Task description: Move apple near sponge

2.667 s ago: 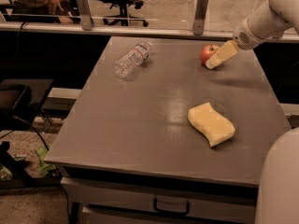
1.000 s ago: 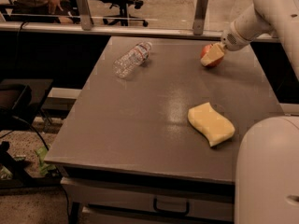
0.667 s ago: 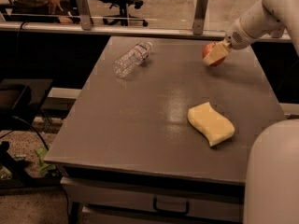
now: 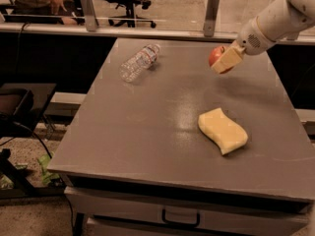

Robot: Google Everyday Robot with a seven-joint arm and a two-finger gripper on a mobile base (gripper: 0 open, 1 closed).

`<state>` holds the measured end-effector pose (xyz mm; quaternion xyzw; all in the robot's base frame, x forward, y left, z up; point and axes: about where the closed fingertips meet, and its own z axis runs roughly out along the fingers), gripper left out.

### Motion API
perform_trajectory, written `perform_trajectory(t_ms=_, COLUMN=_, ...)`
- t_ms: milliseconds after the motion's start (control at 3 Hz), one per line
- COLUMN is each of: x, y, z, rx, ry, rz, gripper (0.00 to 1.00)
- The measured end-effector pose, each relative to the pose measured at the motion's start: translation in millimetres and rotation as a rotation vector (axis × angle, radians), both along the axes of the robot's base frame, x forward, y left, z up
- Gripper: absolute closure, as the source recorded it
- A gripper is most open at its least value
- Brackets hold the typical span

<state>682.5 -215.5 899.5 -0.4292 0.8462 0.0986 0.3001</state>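
The red apple [image 4: 215, 56] is held between my gripper's pale yellow fingers [image 4: 226, 60], lifted a little above the grey table [image 4: 147, 127] at its far right. My gripper [image 4: 221, 59] is shut on the apple; the arm comes in from the upper right. The pale-yellow wavy sponge [image 4: 222, 130] lies flat on the table, nearer the front right, well below the apple in the view and apart from it.
A clear plastic water bottle [image 4: 139, 62] lies on its side at the far left of the table. A glass barrier with metal posts [image 4: 211, 14] runs behind the table's far edge. A drawer handle [image 4: 179, 219] shows under the front edge.
My gripper closed on the apple at the far right, lifted it off the table and has brought it slightly forward, toward the sponge. The sponge and bottle have not moved.
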Motion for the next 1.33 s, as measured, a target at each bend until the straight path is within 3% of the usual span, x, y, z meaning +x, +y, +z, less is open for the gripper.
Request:
perform_trajectory(t_ms=667, x=-57.6, y=52.5, z=-7.1, rx=0.022, ry=0.045, rz=0.088, gripper=1.00)
perform_trajectory(t_ms=1333, x=-90.7, y=69.6, z=-18.8, rx=-0.016, ry=0.105, rz=0.096, gripper=1.00)
